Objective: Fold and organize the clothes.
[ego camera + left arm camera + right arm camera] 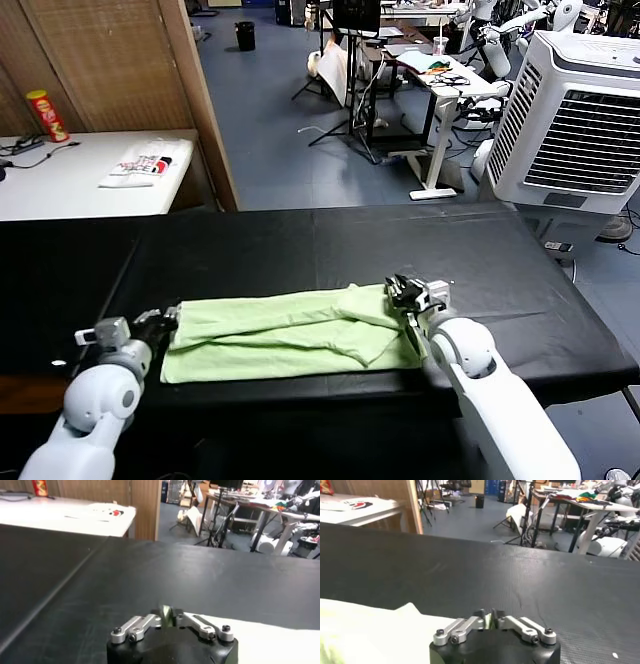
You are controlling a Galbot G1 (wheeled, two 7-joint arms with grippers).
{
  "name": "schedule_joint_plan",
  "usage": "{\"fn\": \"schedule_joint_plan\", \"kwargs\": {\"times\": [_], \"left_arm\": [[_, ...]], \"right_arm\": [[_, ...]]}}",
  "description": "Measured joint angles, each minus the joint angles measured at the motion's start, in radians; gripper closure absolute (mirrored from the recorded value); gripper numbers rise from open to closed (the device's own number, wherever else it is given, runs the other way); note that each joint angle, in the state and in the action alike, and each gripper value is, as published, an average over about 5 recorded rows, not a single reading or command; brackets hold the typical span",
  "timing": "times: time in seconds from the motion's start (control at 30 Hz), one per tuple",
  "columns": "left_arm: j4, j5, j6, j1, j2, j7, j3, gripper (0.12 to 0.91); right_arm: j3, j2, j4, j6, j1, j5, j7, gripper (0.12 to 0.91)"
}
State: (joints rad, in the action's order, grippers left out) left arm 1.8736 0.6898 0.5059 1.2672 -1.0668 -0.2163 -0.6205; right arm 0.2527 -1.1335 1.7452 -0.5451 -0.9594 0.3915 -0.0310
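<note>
I see the T-shirt [290,335] lying flat on the black tabletop [330,245], folded into a long pale-green band running left to right along the near part of the surface, with a loose flap of cloth doubled over toward its right half. My left tool [160,322] sits at the band's left end, just at the cloth edge; in the left wrist view [168,616] its fingers are drawn close together with a thin sliver of green fabric showing between the tips, so it looks pinched on the shirt edge, though the tips themselves are mostly hidden behind the tool body. My right tool [406,293] is at the band's right end, over the far right corner of the cloth; in the right wrist view [489,618] the linkages are likewise folded in with a hint of green between the tips, but I cannot tell for certain whether it grips the cloth or merely rests against it. The shirt shows as a pale patch beside each tool in both wrist views. Beyond the far edge of the black tabletop, to the left, stands a white table [70,180] carrying a white printed packet [142,165] with red and black marks and a red and yellow can [45,115]. To the far right is a large white air cooler [575,115].
</note>
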Motion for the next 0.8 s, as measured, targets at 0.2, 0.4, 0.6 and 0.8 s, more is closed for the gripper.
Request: {"fn": "schedule_joint_plan", "kwargs": {"times": [0.2, 0.4, 0.6, 0.8], "left_arm": [[0.038, 0.004, -0.024, 0.046, -0.011, 0.004, -0.039, 0.261], [0.108, 0.061, -0.040, 0.158, -0.064, 0.008, -0.083, 0.233], [0.126, 0.081, -0.047, 0.232, -0.116, 0.021, -0.100, 0.232], [0.130, 0.067, -0.051, 0.251, -0.158, 0.031, -0.099, 0.253]], "right_arm": [[0.039, 0.028, 0.124, -0.004, -0.090, 0.004, 0.001, 0.233], [0.049, 0.028, 0.201, -0.006, -0.154, 0.002, 0.002, 0.227], [0.042, 0.021, 0.231, -0.008, -0.176, -0.001, 0.001, 0.227], [0.042, 0.015, 0.239, -0.004, -0.195, -0.018, 0.003, 0.227]]}}
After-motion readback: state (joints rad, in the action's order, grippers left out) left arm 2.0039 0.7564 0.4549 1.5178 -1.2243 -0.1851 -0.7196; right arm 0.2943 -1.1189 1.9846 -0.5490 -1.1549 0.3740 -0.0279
